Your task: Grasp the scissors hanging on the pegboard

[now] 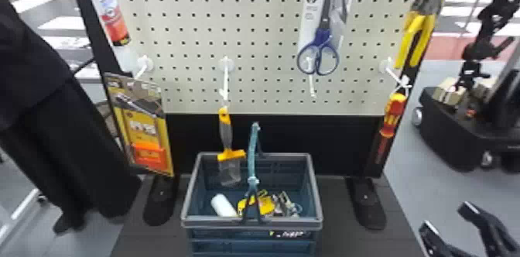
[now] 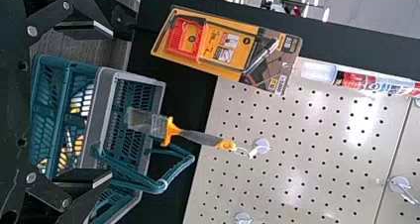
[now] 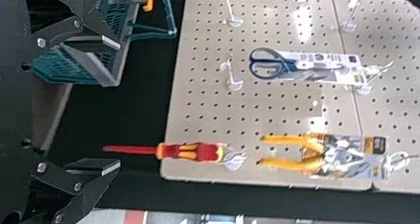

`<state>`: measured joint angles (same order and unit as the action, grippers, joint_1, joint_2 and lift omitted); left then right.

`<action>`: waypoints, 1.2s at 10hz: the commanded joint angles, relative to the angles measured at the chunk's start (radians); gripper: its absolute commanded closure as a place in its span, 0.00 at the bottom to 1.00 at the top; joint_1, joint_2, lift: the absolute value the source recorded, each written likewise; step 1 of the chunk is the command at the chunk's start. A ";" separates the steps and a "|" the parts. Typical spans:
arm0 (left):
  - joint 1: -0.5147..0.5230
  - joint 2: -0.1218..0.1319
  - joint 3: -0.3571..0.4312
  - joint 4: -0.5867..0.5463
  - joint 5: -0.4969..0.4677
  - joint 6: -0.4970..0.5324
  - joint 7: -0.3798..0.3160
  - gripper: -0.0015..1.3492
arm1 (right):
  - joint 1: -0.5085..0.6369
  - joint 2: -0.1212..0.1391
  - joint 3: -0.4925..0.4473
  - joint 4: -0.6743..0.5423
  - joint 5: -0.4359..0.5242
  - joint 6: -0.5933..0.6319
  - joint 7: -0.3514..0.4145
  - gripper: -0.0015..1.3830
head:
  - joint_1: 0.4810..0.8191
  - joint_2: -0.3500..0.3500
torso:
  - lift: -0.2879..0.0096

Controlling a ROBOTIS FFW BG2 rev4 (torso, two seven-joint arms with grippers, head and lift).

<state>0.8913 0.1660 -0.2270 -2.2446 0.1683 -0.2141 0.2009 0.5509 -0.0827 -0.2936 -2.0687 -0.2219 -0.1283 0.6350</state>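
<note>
Okay: right gripper is near, low right, jaws wide, well apart from the target. Left gripper is also wide, facing the basket. Scissors hang far, up on the pegboard, right of centre, blue loops down. Best: raise the right arm, square it to the board, pinch just above the loops, and stay clear of the pliers.

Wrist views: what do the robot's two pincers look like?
The left pincer and right pincer are both matte black: two flat, angular fingers with pale grey strips near the tips, silver screw heads at the joints, and a black plate with round holes behind.
</note>
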 commanded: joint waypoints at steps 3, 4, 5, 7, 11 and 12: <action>-0.008 0.007 -0.003 0.002 0.005 -0.001 0.000 0.22 | -0.142 -0.074 0.060 0.028 -0.016 0.044 0.000 0.31 | 0.20 0.50 | 0.63; -0.010 0.010 -0.006 0.002 0.008 -0.001 0.000 0.22 | -0.170 -0.085 0.077 0.035 -0.022 0.055 0.000 0.31 | 0.20 0.50 | 0.63; -0.010 0.010 -0.006 0.002 0.010 0.001 0.000 0.22 | -0.200 -0.101 0.094 0.043 -0.031 0.068 -0.001 0.31 | 0.20 0.50 | 0.63; -0.012 0.015 -0.008 0.002 0.011 0.002 0.000 0.22 | -0.286 -0.143 0.148 0.050 -0.066 0.108 -0.005 0.31 | 0.20 0.50 | 0.63; -0.034 0.046 -0.025 0.002 0.030 0.010 0.000 0.22 | -0.454 -0.266 0.217 0.045 -0.114 0.180 -0.014 0.31 | 0.20 0.50 | 0.63; -0.036 0.050 -0.026 0.005 0.033 0.012 0.000 0.22 | -0.488 -0.281 0.223 0.045 -0.123 0.190 -0.017 0.31 | 0.20 0.50 | 0.63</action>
<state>0.8571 0.2133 -0.2517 -2.2408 0.1990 -0.2035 0.2009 0.0852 -0.3531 -0.0750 -2.0232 -0.3389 0.0554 0.6180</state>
